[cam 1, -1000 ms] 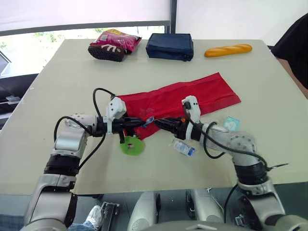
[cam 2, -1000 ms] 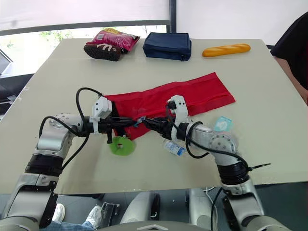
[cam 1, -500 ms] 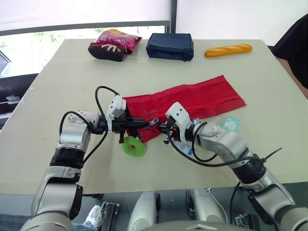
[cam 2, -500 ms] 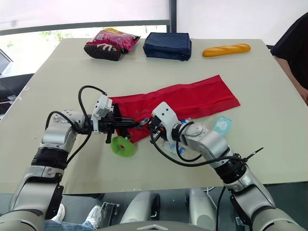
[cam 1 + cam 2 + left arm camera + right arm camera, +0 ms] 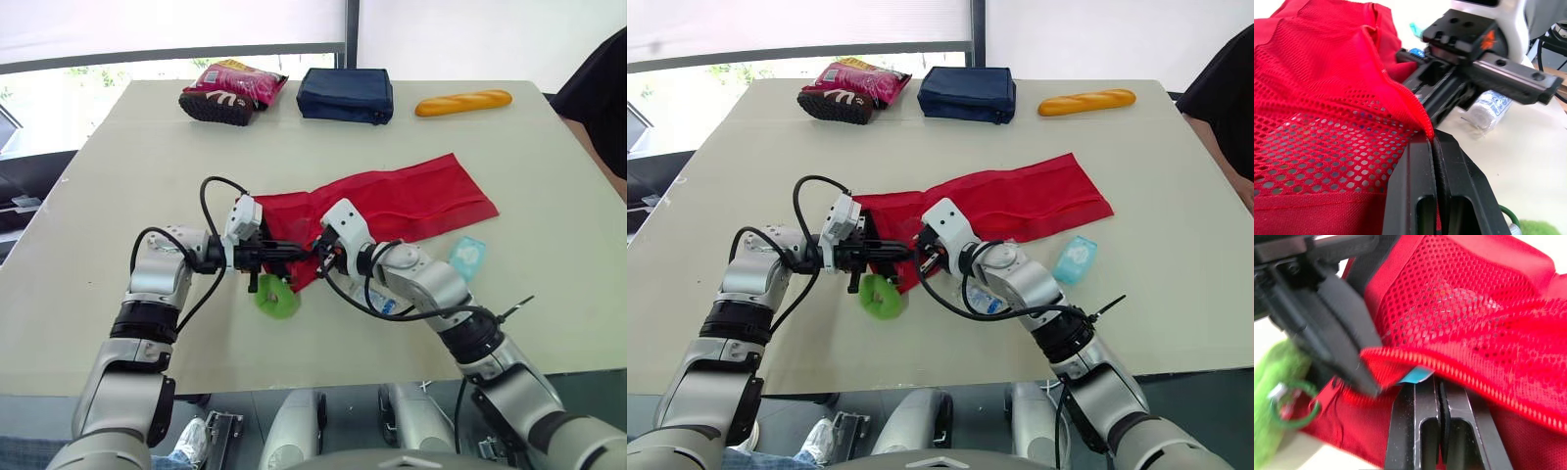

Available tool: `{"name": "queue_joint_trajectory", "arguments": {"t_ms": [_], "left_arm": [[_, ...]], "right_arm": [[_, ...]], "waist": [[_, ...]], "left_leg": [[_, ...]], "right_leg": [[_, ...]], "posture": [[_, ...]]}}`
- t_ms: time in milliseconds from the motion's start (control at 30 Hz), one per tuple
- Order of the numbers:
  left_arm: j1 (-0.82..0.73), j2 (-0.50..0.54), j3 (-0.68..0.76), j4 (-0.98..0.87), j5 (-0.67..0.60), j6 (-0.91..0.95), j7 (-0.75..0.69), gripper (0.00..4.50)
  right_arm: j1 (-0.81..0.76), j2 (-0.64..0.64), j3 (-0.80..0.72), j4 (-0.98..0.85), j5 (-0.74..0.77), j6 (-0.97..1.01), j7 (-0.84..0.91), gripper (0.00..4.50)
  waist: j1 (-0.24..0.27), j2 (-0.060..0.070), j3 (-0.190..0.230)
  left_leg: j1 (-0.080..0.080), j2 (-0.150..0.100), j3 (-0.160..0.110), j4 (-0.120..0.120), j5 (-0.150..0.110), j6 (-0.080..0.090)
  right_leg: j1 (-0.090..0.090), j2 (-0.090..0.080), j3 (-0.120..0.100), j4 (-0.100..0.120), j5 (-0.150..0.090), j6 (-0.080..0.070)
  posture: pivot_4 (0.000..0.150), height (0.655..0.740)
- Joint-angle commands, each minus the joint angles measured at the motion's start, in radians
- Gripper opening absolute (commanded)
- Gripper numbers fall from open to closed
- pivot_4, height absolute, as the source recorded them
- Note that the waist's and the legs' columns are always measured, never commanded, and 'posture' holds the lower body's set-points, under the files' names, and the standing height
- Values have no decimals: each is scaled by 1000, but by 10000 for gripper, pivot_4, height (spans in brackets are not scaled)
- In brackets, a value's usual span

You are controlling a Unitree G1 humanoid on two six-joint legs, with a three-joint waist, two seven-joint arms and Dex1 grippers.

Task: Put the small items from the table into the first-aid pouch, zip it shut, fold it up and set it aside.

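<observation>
The red mesh first-aid pouch (image 5: 402,201) stretches rightward from its near mouth. The left gripper (image 5: 297,252) is pinched shut on the pouch's zipper edge (image 5: 1400,93), and the right gripper (image 5: 317,257), facing it, is clamped on a small light-blue item (image 5: 1415,375).

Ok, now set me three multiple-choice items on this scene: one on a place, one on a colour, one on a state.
1. Where does the navy bag lie?
A) at the near edge of the table
B) under the left arm
C) at the far edge, between the snack packet and the bread roll

2. What colour is the round item beside the left gripper?
A) green
B) yellow
C) white

3. What are the left gripper's fingers doing?
A) spread wide open
B) shut on the edge of the red pouch
C) holding a bottle

Answers:
1 C: it sits between those two at the far side.
2 A: it is bright green in the head views.
3 B: the left wrist view shows the mesh edge pinched between them.
</observation>
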Motion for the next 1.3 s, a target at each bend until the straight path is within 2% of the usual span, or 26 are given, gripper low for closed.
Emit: {"name": "queue_joint_trajectory", "arguments": {"t_ms": [33,167,267,433,633,733,867,1067,1167,1300], "left_arm": [[-1,-12,-13,-48,-19,-2,-20,0],[0,-12,-13,-48,-16,-7,-23,0],[2,-7,-9,-39,-8,-20,-22,0],[4,16,-6,-1,22,-80,-22,0],[5,57,13,63,45,-140,-23,0],[-9,73,18,120,69,-192,-11,0],[-60,101,22,252,147,-315,68,0],[-134,123,26,438,229,-467,170,0],[-184,125,17,532,283,-527,258,0],[-233,115,0,622,337,-573,339,0]], "right_arm": [[-52,63,-54,41,-36,-70,-44,267],[-73,114,-104,95,-68,-115,-95,267],[-54,112,-105,69,-75,-99,-78,267],[44,12,-40,-155,-29,-15,75,267],[183,-121,-71,-473,64,90,167,267],[251,-186,-134,-575,95,58,196,267],[438,-311,-340,-754,198,-42,292,267],[650,-431,-599,-837,310,-110,350,267],[759,-496,-775,-864,384,-126,389,8431],[861,-557,-897,-883,439,-143,423,27871]], "waist": [[0,0,0],[-1,0,0],[0,0,0],[4,0,0],[1,0,0],[3,0,0],[14,0,0],[18,0,0],[25,0,0],[27,0,0]], "left_leg": [[0,0,0,0,0,0],[0,0,0,1,0,0],[0,0,0,1,0,0],[-1,0,-1,1,0,0],[-1,0,-2,1,0,0],[0,0,-1,1,0,0],[-1,0,-1,3,0,0],[0,0,0,4,0,0],[0,0,1,5,0,0],[0,0,3,5,0,0]], "right_leg": [[0,0,0,0,0,0],[0,0,0,1,0,0],[0,0,0,1,0,0],[0,-1,-1,0,0,0],[0,-1,-1,0,0,0],[0,1,-1,0,0,0],[0,0,-1,0,0,1],[2,-1,-2,0,-2,3],[2,1,-3,1,-2,4],[2,2,-3,1,-2,4]], "posture": [[1500,7105],[1500,7105],[1500,7105],[1500,7105],[1500,7105],[1500,7105],[1500,7105],[1500,7105],[1500,7105],[1500,7105]]}}
